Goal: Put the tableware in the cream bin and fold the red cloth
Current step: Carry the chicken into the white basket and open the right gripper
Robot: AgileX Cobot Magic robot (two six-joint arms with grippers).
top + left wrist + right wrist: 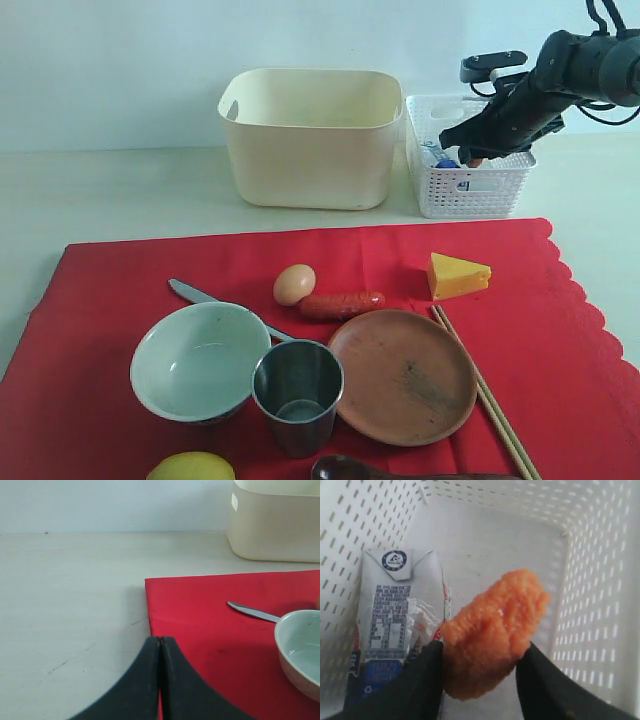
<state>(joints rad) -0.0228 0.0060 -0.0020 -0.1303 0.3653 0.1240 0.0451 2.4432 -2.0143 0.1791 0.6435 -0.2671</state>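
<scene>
The right gripper (482,677) is clamped on an orange food piece (492,630), one finger on each side of it. It holds the piece above the inside of the white lattice basket (470,195). A blue-white milk carton (395,615) lies on the basket floor just beside the piece. The left gripper (160,680) has its jaws pressed together with nothing between them. Its tips sit over the side edge of the red cloth (215,610), where the cloth meets the table (65,605). The cloth lies flat and unfolded. The cream bin (310,140) stands behind the cloth, just beside the basket. All tableware rests on the cloth, outside the bin: the metal knife (190,292), the pale green-white bowl (200,360), the steel cup (297,390) touching the round brown plate (402,375), the wooden chopsticks (485,395) and the dark brown spoon (350,468). An egg (294,284), a sausage (342,304), a cheese wedge (458,276) and a lemon (190,467) also lie on the cloth.
</scene>
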